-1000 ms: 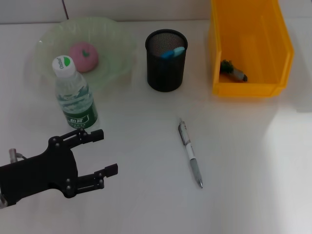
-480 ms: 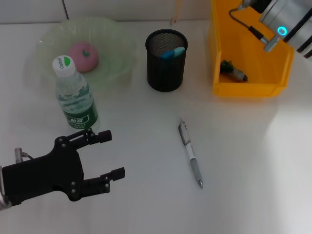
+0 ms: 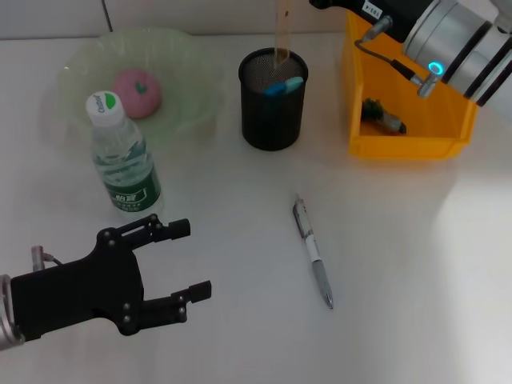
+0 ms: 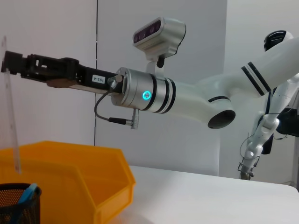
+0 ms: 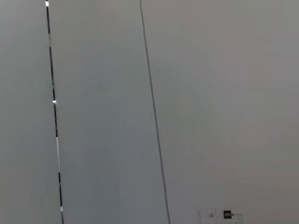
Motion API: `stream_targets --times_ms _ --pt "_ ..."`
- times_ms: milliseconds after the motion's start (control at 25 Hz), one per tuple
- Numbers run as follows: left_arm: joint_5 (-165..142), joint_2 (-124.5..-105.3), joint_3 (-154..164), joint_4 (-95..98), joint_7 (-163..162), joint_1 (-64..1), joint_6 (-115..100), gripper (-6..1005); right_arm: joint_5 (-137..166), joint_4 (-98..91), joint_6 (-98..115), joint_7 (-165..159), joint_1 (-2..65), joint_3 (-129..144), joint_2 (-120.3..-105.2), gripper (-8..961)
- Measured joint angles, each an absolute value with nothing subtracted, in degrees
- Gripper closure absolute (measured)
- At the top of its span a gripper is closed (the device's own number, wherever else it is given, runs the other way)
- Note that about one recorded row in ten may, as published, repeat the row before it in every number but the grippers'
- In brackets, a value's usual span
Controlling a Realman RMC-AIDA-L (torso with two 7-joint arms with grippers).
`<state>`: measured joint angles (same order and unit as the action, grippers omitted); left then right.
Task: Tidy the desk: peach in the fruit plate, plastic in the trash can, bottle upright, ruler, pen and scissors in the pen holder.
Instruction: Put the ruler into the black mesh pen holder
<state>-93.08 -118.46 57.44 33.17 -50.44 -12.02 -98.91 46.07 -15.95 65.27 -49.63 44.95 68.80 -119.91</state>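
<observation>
My right arm reaches in from the back right, and its gripper (image 4: 16, 64) is shut on the top end of the clear ruler (image 4: 11, 121). The ruler (image 3: 282, 30) hangs upright, its lower end at the mouth of the black mesh pen holder (image 3: 273, 104). Blue-handled scissors (image 3: 285, 85) stick out of the holder. The pen (image 3: 313, 254) lies on the table in front of it. The peach (image 3: 138, 92) rests in the green fruit plate (image 3: 192, 72). The bottle (image 3: 122, 156) stands upright. My left gripper (image 3: 190, 260) hovers open, low at the front left.
The yellow bin (image 3: 400, 144) at the back right holds a small dark and green piece (image 3: 382, 117); my right arm passes above it. The pen holder (image 4: 16, 205) stands close beside the bin (image 4: 84, 182). The right wrist view shows only wall.
My right arm has come in from the top right and brought the ruler over the pen holder. My left gripper has drifted slightly to the right, still open.
</observation>
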Motion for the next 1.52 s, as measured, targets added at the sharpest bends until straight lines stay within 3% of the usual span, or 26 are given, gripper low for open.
stream_targets --times_ms 1520 --pt "-92.59 -118.74 59.15 31.91 -48.87 -13.82 -98.43 196 41.22 -10.2 62.38 -40.23 48.69 71.66 -119.97 515"
